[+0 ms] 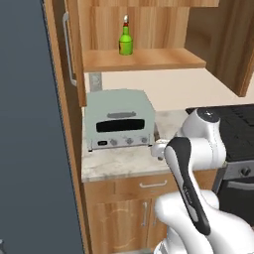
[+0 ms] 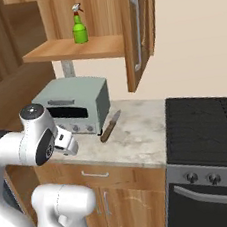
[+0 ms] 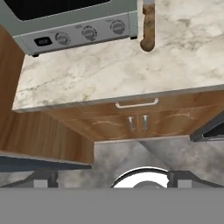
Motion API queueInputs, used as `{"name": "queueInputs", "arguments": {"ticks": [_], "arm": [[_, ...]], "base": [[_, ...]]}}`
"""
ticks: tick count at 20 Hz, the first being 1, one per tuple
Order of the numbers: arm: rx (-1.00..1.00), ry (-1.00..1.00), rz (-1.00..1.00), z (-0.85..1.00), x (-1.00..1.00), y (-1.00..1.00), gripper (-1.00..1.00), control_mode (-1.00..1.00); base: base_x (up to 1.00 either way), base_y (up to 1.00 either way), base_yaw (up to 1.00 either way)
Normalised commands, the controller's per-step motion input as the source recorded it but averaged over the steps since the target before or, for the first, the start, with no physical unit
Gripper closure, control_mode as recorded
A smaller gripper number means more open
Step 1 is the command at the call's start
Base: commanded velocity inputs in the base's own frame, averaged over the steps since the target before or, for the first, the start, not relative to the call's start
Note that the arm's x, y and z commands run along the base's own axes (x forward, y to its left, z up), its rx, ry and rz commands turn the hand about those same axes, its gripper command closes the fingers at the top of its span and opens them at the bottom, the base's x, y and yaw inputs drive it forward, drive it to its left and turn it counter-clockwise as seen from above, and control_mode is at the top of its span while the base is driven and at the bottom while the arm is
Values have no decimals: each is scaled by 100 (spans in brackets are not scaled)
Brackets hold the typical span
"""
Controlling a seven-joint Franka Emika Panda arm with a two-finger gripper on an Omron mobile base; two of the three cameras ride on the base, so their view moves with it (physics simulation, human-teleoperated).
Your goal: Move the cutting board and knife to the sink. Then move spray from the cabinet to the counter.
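Your tool hangs with its jaws spread wide and nothing between them, out in front of the surface edge above the floor. In the hand view, the knife lies at 12 o'clock on the surface, just beside the toaster oven. In the right base view, the spray stands upright on the open cabinet shelf at 11 o'clock.

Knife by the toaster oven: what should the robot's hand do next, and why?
Probably reach forward and down toward the knife. It lies untouched on the counter beside the toaster oven, and the gripper is open, empty, and back from the counter's edge.
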Motion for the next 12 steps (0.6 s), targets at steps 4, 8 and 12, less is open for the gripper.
{"name": "queueInputs", "arguments": {"ticks": [4, 8, 12], "arm": [[0, 0, 0, 0, 0, 0, -100, 100], [0, 0, 0, 0, 0, 0, -100, 100], [0, 0, 0, 0, 0, 0, -100, 100]], "base": [[58, 8, 0], [60, 0, -2], [47, 0, 0]]}}
